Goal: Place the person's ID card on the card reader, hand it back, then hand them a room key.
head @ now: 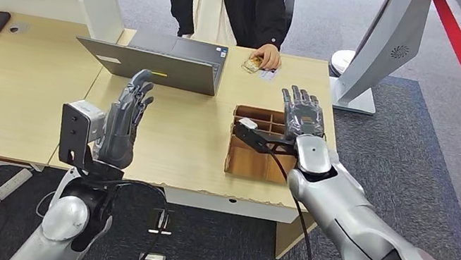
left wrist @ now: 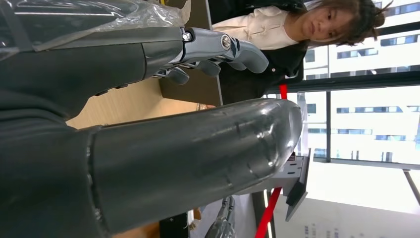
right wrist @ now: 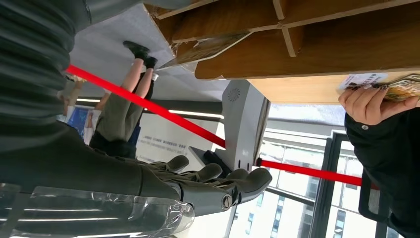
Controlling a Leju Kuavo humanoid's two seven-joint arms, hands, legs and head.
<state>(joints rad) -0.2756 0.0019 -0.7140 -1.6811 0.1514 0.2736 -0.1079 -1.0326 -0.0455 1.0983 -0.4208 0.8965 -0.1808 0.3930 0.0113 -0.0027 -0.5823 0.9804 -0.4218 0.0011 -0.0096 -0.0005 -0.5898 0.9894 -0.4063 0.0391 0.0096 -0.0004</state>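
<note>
Pale wooden worktop (head: 161, 139): we see person's hand (head: 268, 56) pinning patterned ID card (head: 251, 63) at the far edge, offered; left hand (head: 126, 119) and right hand (head: 302, 114) raised, fingers apart, empty.

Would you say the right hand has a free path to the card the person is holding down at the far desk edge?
Probably yes. The right hand is open, raised above the cardboard box, and nothing stands between it and the card. The person's hand rests on the card, so they must release it.

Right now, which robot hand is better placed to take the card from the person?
The right robot hand: open and raised over the divided box, nearest the person's hand holding the card. The left robot hand is in front of the laptop.
</note>
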